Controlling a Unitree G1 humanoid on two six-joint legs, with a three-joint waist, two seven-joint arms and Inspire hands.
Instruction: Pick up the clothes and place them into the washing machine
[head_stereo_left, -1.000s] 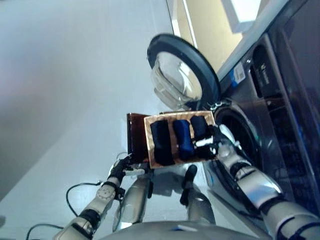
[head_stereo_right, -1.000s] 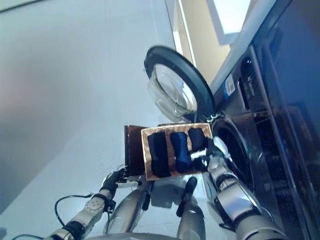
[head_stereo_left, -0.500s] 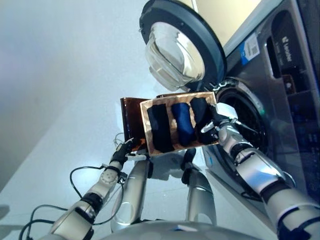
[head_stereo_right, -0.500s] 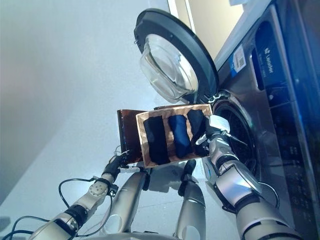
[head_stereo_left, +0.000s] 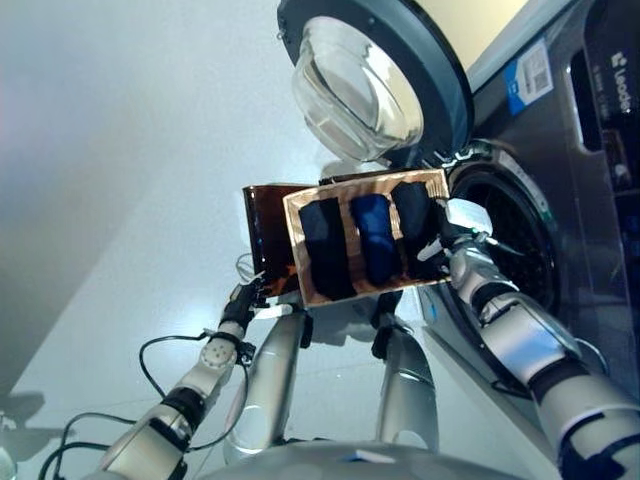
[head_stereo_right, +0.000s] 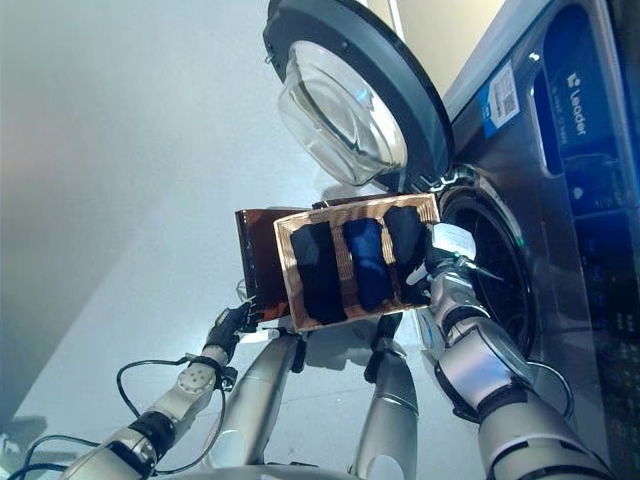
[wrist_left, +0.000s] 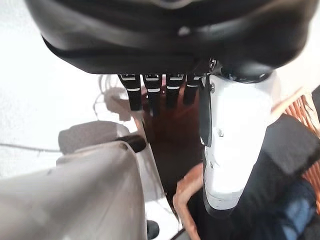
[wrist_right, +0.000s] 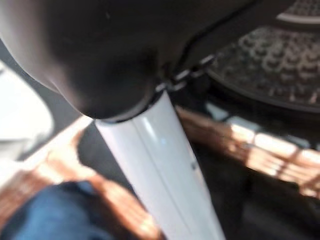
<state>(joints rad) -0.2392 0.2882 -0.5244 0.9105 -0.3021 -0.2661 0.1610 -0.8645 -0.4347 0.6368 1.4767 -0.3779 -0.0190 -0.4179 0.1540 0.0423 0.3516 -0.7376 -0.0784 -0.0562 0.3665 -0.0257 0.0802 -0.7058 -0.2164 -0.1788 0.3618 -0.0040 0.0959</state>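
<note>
Clothes (head_stereo_left: 362, 245), dark rolled bundles, lie side by side in a wicker basket (head_stereo_left: 302, 262) that rests on a brown stand. Our right hand (head_stereo_left: 447, 232) is open over the bundle nearest the washing machine drum (head_stereo_left: 515, 240); our left hand (head_stereo_left: 243, 303) is open beside the stand. The drum opening lies just beyond our right hand, door (head_stereo_left: 375, 75) swung open above.

A pale grey floor (head_stereo_left: 120, 150) is spreading out smooth and bare, catching soft light, while a cream wall (head_stereo_left: 470, 30) is glowing brightly beyond.
</note>
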